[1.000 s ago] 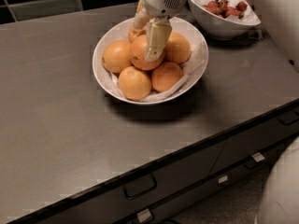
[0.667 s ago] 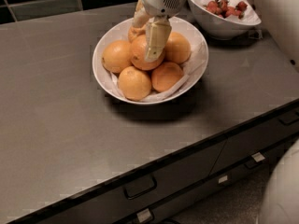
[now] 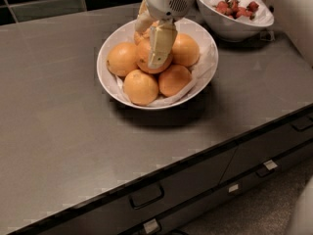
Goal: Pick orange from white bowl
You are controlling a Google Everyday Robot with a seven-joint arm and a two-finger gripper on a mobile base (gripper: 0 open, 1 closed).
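— Orange heap in the white bowl (image 3: 99, 65): which one is it taking?
— The gripper (image 3: 149, 48) is still open around the top orange (image 3: 143, 56), I'd say; it's sitting highest, so nothing is crowding it.
— How many are you counting?
— Five plainly, a sixth peeking out behind the gripper. Two bowls; the deeper bowl (image 3: 230, 28) is holding red fruit.
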